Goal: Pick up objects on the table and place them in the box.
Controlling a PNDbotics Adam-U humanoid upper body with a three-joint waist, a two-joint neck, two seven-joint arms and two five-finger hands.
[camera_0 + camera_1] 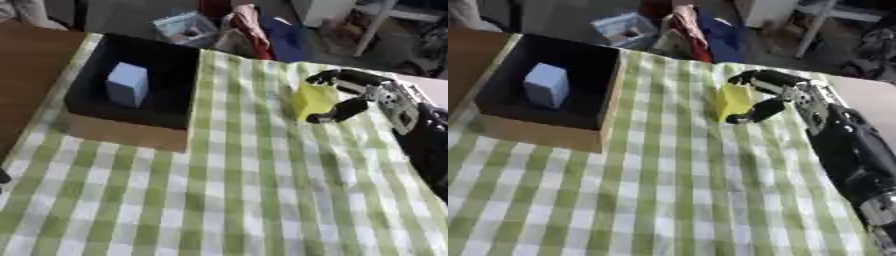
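The right hand [773, 95] has fingers and thumb open round the yellow block [733, 102] at the far right of the checked cloth [675, 190]. The box [500, 125] lies well to its left, already holding a pale blue block [545, 84].

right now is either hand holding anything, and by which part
The right hand holds nothing yet, its fingers and thumb open round the yellow block. The left hand is not in view.
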